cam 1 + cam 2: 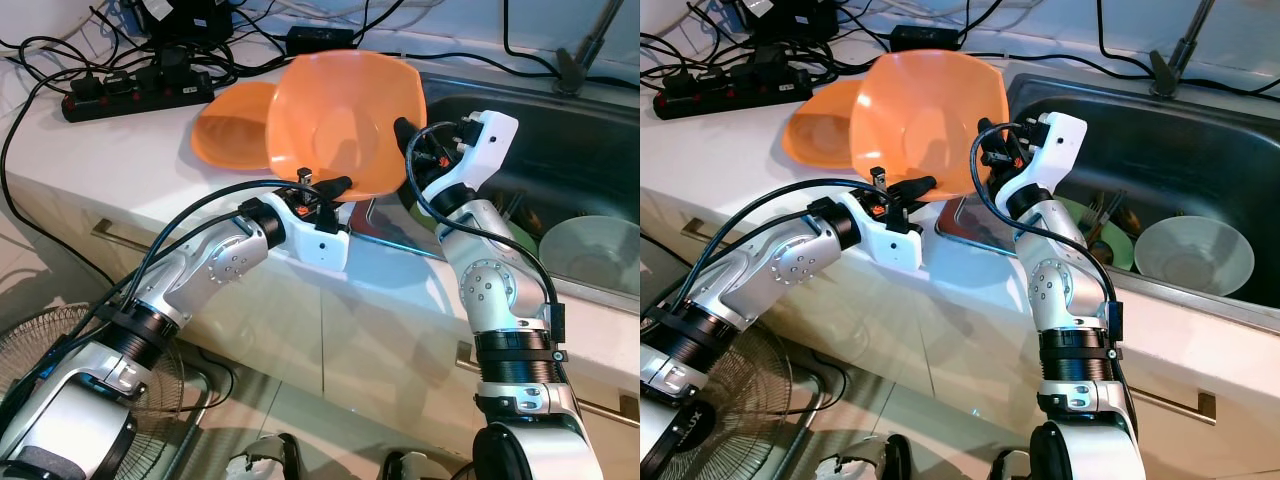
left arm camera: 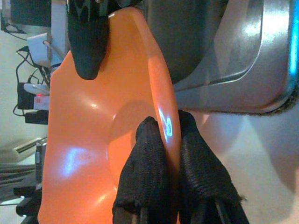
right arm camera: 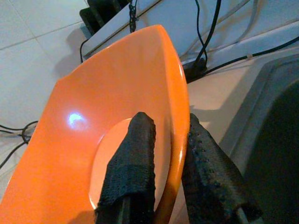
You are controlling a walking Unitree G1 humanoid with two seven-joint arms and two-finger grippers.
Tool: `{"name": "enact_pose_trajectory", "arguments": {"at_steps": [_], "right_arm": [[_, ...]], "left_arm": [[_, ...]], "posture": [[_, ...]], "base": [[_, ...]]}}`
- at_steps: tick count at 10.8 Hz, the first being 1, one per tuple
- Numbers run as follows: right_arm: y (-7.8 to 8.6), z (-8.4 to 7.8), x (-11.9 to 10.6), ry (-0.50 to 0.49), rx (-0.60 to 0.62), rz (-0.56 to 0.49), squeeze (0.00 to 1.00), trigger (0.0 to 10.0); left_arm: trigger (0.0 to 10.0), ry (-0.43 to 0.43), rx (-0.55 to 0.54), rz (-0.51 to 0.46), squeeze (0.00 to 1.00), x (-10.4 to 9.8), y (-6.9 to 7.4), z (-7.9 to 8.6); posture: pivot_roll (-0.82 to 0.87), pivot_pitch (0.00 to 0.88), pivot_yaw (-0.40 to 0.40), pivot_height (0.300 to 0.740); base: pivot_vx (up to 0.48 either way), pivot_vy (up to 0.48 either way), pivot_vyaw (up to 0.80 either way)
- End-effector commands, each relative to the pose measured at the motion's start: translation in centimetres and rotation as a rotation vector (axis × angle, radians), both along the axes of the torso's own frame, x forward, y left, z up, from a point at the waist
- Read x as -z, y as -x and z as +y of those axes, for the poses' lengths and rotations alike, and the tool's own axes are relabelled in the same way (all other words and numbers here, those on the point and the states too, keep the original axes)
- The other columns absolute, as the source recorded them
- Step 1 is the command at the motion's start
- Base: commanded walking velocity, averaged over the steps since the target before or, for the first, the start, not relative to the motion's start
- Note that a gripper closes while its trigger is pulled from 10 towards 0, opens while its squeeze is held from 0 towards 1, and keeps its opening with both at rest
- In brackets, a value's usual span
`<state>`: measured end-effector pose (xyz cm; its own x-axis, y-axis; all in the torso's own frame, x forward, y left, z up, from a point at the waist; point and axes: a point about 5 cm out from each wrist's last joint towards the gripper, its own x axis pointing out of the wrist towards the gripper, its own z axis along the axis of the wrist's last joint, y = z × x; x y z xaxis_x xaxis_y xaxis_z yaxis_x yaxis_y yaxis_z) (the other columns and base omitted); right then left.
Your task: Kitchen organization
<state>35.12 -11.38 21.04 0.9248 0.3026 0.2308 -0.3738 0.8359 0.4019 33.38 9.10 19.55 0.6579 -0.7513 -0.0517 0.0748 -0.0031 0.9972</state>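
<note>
An orange square plate (image 1: pixel 345 120) is held upright on edge over the counter's front, beside the sink. My left gripper (image 1: pixel 332 186) is shut on its lower rim; the left wrist view shows the fingers (image 2: pixel 149 154) pinching the plate (image 2: pixel 93 140). My right gripper (image 1: pixel 406 138) is shut on the plate's right rim, and in the right wrist view the rim of the plate (image 3: pixel 112 102) passes between its fingers (image 3: pixel 138 154). A second orange plate (image 1: pixel 228 125) lies flat on the counter behind it, partly hidden.
The steel sink (image 1: pixel 530 120) on the right holds a glass bowl (image 1: pixel 592 250), a green plate and utensils (image 1: pixel 1110 225). A faucet base (image 1: pixel 572 65) stands behind it. A black power strip (image 1: pixel 135 95) and cables crowd the counter's back left. A fan (image 1: pixel 60 350) stands on the floor.
</note>
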Motion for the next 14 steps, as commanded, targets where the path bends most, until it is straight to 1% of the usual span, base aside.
{"name": "enact_pose_trajectory", "arguments": {"at_steps": [1, 2, 7, 9, 13, 14], "right_arm": [[-0.1, 0.3, -0.3, 0.023, -0.005, 0.0, 0.0, 0.0], [-0.1, 0.3, -0.3, 0.023, -0.005, 0.001, 0.0, 0.0], [-0.2, 0.2, -0.1, 0.0, 0.016, 0.008, 0.0, 0.0], [-0.7, -1.0, -0.6, -0.031, 0.082, 0.004, 0.0, 0.0], [-1.2, -2.9, -1.4, -0.09, 0.168, -0.014, 0.0, 0.0], [-1.4, -3.5, -1.6, -0.1, 0.197, -0.018, 0.0, 0.0]], "left_arm": [[10.0, 0.015, 0.037, -0.025, 0.0, -0.6, 0.2, -0.5], [10.0, 0.026, 0.036, -0.019, 1.0, -0.7, 0.2, -0.6], [10.0, 0.05, 0.033, -0.008, 1.0, -0.8, 0.2, -0.7], [10.0, 0.058, 0.032, -0.008, 1.0, -0.7, 0.2, -0.7], [10.0, 0.076, 0.031, -0.01, 1.0, -0.6, 0.4, -0.9], [10.0, 0.076, 0.027, -0.011, 0.72, -0.6, 0.4, -0.9]], "posture": [[0.04, 0.091, 0.028, 0.74], [0.05, 0.094, 0.028, 0.74], [0.05, 0.097, 0.028, 0.74], [0.05, 0.094, 0.029, 0.74], [0.05, 0.083, 0.03, 0.74], [0.05, 0.079, 0.03, 0.74]], "base": [[0.0, 0.0, 0.0], [0.0, 0.0, 0.0], [0.0, 0.0, 0.0], [0.0, 0.0, 0.0], [0.0, 0.0, 0.0], [0.0, 0.0, 0.0]]}}
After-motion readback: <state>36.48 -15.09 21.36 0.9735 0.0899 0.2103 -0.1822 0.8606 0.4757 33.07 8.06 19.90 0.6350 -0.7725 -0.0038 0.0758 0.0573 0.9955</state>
